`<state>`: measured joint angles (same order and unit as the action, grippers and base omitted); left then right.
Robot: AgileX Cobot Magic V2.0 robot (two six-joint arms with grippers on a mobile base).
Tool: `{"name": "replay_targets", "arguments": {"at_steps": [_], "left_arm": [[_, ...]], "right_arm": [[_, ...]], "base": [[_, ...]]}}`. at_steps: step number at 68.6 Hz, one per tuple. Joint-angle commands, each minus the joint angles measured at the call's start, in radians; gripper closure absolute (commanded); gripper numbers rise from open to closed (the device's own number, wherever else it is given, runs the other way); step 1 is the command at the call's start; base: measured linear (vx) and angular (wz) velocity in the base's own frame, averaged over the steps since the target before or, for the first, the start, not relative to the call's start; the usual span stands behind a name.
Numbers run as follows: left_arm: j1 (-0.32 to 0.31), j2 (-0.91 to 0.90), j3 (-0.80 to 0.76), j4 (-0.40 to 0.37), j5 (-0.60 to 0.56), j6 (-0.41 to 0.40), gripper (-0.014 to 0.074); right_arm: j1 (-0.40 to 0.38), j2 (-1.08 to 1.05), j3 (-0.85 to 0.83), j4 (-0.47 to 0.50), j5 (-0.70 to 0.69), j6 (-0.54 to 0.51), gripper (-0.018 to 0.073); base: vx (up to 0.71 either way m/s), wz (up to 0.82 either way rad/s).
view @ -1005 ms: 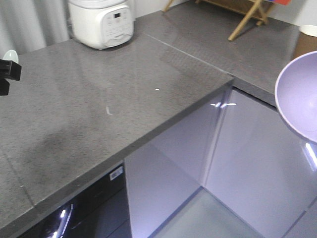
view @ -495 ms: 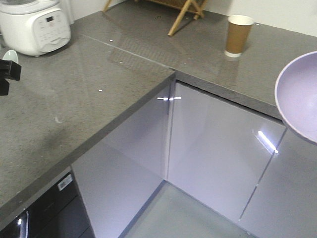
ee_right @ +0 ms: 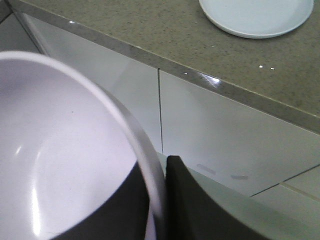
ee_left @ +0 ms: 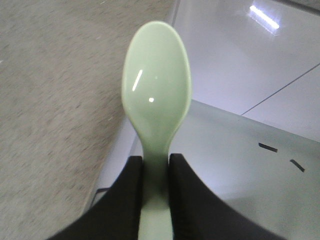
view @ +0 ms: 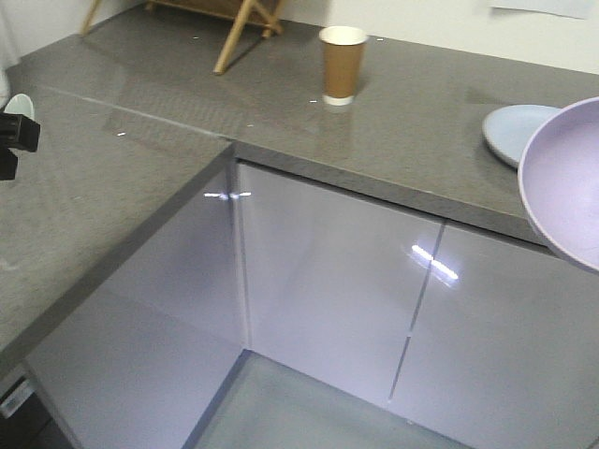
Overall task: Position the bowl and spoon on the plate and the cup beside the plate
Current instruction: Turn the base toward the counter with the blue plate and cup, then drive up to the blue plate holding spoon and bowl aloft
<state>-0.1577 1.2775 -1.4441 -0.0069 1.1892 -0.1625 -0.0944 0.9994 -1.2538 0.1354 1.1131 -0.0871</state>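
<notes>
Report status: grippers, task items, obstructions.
Left gripper shut on spoon. Right gripper shut on bowl rim. Plate, cup on counter, apart; no obstruction seen.

spoon (ee_left: 156, 95): you see smooth, glossy plastic with bright glints | bowl (ee_right: 65, 150): smooth plastic, soft sheen | plate (ee_right: 257, 17): smooth, low sheen | cup (view: 343, 65): matt brown paper | countertop (view: 402, 122): your speckled stone-look top is polished and reflective | cabinet doors (view: 328, 281): high gloss | folding stand (view: 238, 36): bare wood
</notes>
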Motion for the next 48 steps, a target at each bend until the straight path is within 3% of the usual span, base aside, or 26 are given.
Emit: {"name": "replay_targets", "arguments": {"at_steps": [1, 48], "left_arm": [[-0.007, -0.027, -0.027, -0.007, -0.042, -0.002, 0.0603], [-0.007, -0.027, -0.027, -0.007, -0.042, -0.002, 0.0603]], "right_arm": [[-0.006, -0.010, -0.022, 0.005, -0.059, -0.003, 0.0566], [-0.006, -0.014, -0.022, 0.005, -0.060, -0.003, 0.0566]], "base": [[0.09, -0.44], [0.11, -0.43]]}}
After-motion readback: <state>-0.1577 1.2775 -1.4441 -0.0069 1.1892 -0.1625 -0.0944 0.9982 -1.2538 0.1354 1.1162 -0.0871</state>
